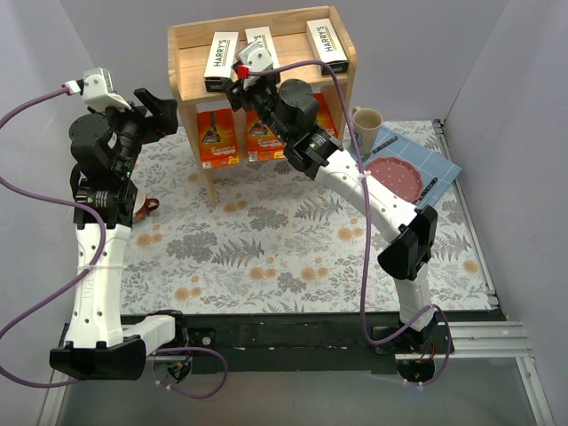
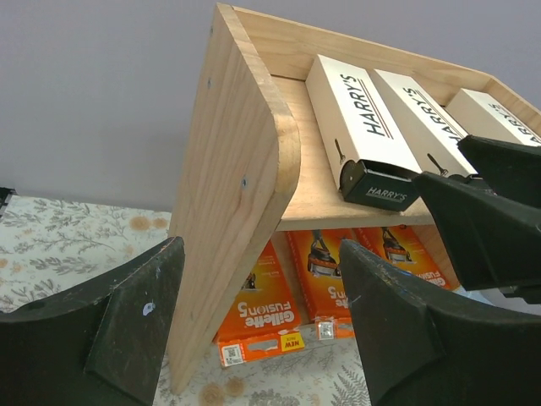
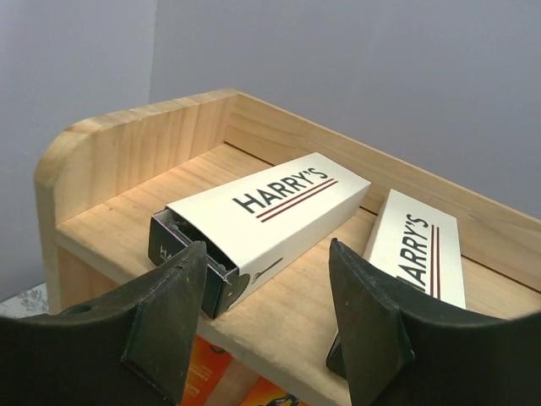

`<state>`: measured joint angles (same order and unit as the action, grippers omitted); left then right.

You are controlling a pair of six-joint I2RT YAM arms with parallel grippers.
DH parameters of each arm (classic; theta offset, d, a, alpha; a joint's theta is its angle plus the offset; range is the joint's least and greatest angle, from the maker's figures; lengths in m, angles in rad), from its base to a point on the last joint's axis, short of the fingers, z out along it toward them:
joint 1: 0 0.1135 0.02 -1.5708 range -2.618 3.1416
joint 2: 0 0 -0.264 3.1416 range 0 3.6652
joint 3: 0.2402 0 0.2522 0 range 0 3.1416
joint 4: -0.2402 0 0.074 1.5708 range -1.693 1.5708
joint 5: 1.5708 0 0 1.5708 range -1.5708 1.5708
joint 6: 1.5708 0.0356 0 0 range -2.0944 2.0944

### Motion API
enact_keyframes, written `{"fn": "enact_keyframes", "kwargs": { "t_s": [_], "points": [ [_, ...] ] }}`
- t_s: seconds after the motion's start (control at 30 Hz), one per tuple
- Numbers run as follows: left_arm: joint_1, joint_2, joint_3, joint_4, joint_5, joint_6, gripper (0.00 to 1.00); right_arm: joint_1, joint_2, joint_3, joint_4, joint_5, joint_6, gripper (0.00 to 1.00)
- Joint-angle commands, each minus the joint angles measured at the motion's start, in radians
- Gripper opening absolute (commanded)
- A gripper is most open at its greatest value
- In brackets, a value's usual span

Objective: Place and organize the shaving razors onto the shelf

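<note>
Seen from above, the left gripper (image 1: 169,114) is held just left of the shelf (image 1: 175,62), near its left side rail but apart from it. Its jaws are spread wide and nothing is clamped between them.

On the shelf's top tier three white "HARRY'S" boxes are laid flat, dark ends toward the shelf's front edge. The left white box (image 1: 220,59) is set nearest the left rail, angled slightly across the boards.

The right gripper (image 1: 241,89) is poised at the shelf's front edge, between the left white box and the middle white box (image 3: 418,249). In its wrist view the fingers are seen parted and no box is gripped. The dark end of the left white box is partly covered by one finger, and whether it is touched cannot be told. The right white box (image 1: 326,42) is placed by the shelf's right rail.

On the shelf's lower tier the left orange pack (image 1: 217,138), the middle orange pack (image 1: 264,139) and the right orange pack (image 2: 397,245) are laid flat side by side, printed faces up. From above, the right one is largely hidden by the arm.

Just right of the shelf a cream mug (image 1: 366,120) is stood. Further right a pink plate (image 1: 397,175) is laid on a blue mat (image 1: 444,164).
</note>
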<state>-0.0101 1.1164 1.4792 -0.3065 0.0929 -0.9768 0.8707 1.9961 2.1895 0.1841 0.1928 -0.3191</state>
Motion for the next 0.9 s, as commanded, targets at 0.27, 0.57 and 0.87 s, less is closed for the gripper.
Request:
{"fn": "enact_keyframes", "kwargs": {
  "t_s": [0.27,0.57,0.87],
  "points": [
    [0.039,0.002,0.004,-0.011,0.051,-0.017,0.73,-0.024,0.010,0.039,0.046,-0.036,0.031,0.66],
    [0.039,0.045,0.023,0.075,0.226,-0.011,0.74,-0.042,0.055,0.076,0.019,-0.125,0.069,0.74],
    [0.041,0.062,0.007,0.079,0.235,-0.023,0.74,-0.062,0.095,0.099,-0.003,-0.173,0.129,0.78]
  ]
}}
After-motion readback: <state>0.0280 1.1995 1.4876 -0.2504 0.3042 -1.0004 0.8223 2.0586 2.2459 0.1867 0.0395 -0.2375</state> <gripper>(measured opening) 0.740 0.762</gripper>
